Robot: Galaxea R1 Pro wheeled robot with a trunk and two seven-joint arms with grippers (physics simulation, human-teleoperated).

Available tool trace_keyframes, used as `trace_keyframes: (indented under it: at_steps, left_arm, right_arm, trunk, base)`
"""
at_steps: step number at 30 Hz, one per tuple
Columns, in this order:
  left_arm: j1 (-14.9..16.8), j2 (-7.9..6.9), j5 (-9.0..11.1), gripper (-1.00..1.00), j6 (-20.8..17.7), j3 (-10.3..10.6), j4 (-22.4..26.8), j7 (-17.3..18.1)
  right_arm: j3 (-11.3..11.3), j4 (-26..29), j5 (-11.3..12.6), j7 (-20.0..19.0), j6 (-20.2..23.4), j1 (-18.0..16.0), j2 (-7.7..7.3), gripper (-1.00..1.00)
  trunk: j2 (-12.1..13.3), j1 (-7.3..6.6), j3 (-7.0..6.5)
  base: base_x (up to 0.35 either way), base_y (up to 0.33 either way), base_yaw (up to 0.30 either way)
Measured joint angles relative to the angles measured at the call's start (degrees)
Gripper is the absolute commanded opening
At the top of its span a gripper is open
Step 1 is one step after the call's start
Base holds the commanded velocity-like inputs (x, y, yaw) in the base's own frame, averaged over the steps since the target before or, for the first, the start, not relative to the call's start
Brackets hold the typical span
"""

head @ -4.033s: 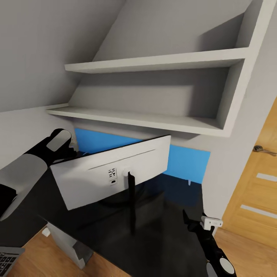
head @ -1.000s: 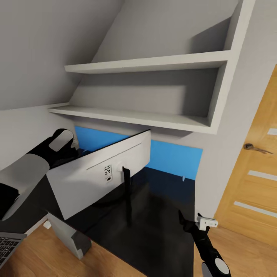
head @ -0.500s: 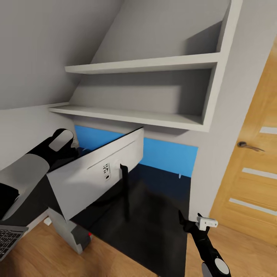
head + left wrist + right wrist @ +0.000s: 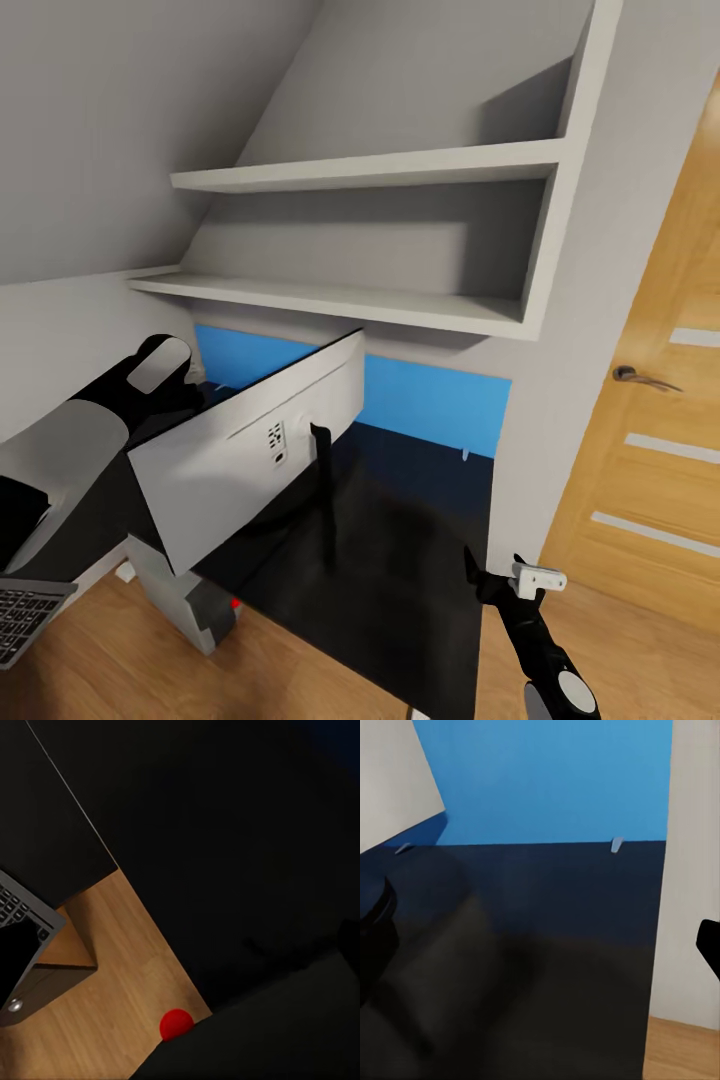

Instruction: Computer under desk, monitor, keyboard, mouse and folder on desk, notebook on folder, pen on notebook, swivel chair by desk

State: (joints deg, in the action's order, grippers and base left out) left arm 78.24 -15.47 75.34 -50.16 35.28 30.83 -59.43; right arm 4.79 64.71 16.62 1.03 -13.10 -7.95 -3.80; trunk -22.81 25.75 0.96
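The monitor stands on the black desk with its white back and thin black stand facing me. My left arm reaches to the monitor's left edge, where the left gripper is hidden behind the panel. Over the desk's near right corner, my right gripper is open and holds nothing. The grey computer stands on the floor under the desk. A corner of the keyboard lies low at the left, and also appears as the keyboard in the left wrist view.
Two white shelves hang above the desk, with a blue panel behind it. A white wall end closes the desk's right side, and a wooden door lies beyond. A red spot shows over the wooden floor.
The whole view has swung, carrying shelves and door leftward. The monitor now looks narrower and more edge-on, and more of the computer shows under the desk. Both arms keep their places in the picture.
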Motion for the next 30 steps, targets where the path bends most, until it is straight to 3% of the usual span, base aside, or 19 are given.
trace_keyframes:
  at_steps: [24,30]
  left_arm:
    - [0.0,0.0,-0.09,1.0,-0.05,-0.01,0.0,0.08]
    - [0.0,0.0,0.01,1.0,0.01,-0.03,0.0,0.1]
  right_arm:
    - [0.07,-0.03,0.0,-0.05,0.0,0.0,0.04,1.0]
    - [0.55,-0.08,0.0,0.0,0.14,0.0,0.59,1.0]
  trunk:
    - [0.0,0.0,0.0]
    - [0.0,0.0,0.0]
  base:
    - [-0.048,-0.016,0.0]
    - [-0.002,-0.002,0.128]
